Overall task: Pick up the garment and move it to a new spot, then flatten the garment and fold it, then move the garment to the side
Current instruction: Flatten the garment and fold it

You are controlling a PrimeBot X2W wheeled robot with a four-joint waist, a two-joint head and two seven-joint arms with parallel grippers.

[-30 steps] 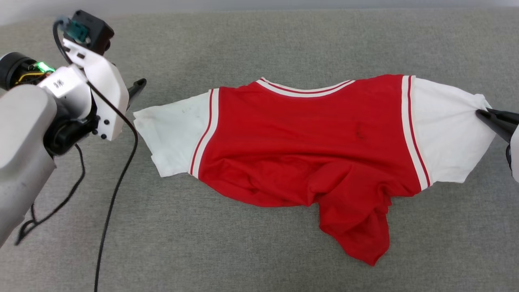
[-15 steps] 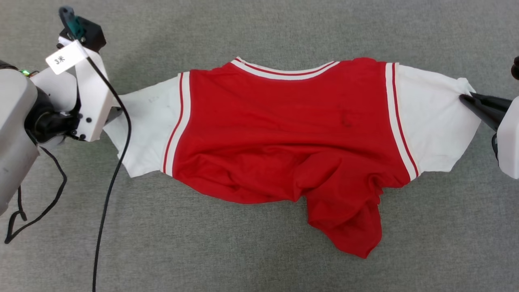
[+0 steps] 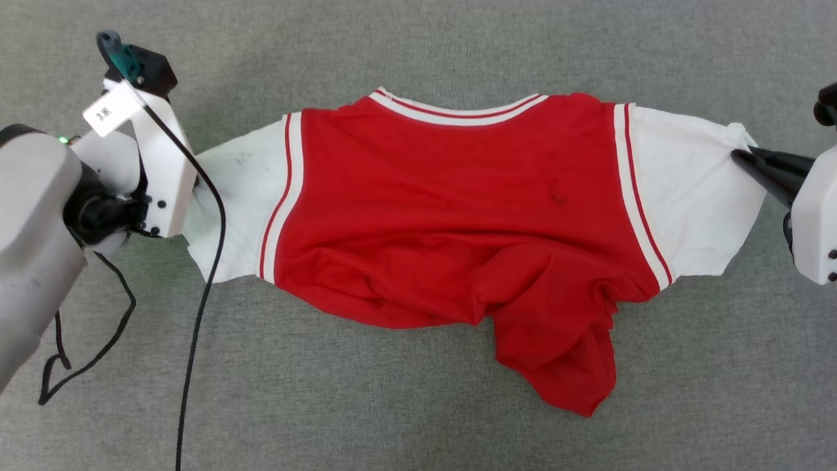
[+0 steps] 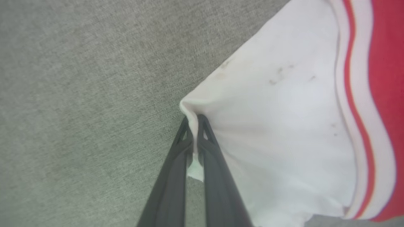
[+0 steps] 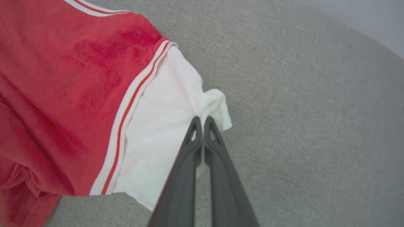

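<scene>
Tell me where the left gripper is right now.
The left gripper is shut on the outer corner of the white sleeve, at the left end of the garment in the head view, with the grey surface beneath.

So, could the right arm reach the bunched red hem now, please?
Probably not yet: its fingers are shut on the white sleeve. Nothing covers the hem, but it must let go first.

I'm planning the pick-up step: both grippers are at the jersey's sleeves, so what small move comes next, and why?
Probably raise both grippers together. The left gripper and right gripper are each shut on a white sleeve end, the garment spans between them, and its red hem lies bunched on the grey surface; lifting should let it hang free.
</scene>
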